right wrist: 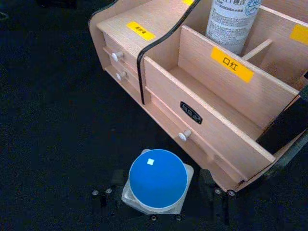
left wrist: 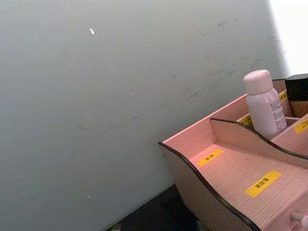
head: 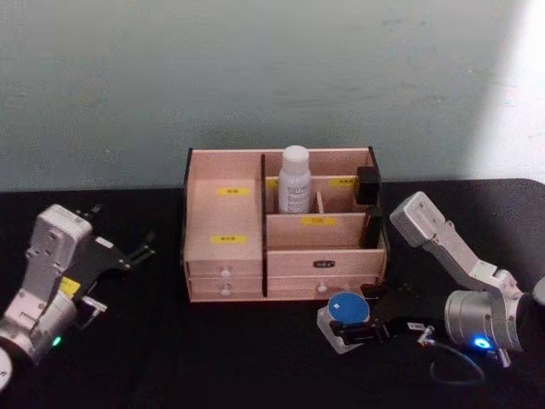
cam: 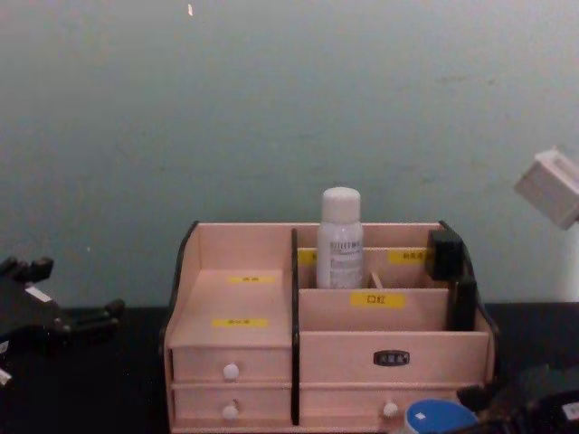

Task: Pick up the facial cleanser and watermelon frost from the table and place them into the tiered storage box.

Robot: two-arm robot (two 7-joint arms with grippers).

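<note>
The watermelon frost [right wrist: 157, 179], taken to be the blue-lidded jar, is seen upright on the table [head: 255, 358], just in front of the tiered storage box [head: 226, 223] by its lower right drawer. The right hand [head: 366, 328] is set low at the jar, reaching in from the right; it is open, not clamped on it. The facial cleanser [head: 295, 179], judged to be the white bottle, is stood in a rear compartment. The left hand [head: 136, 251] is parked, spread open, well apart on the left. 1 lift up and back over the front wall is called for.
</note>
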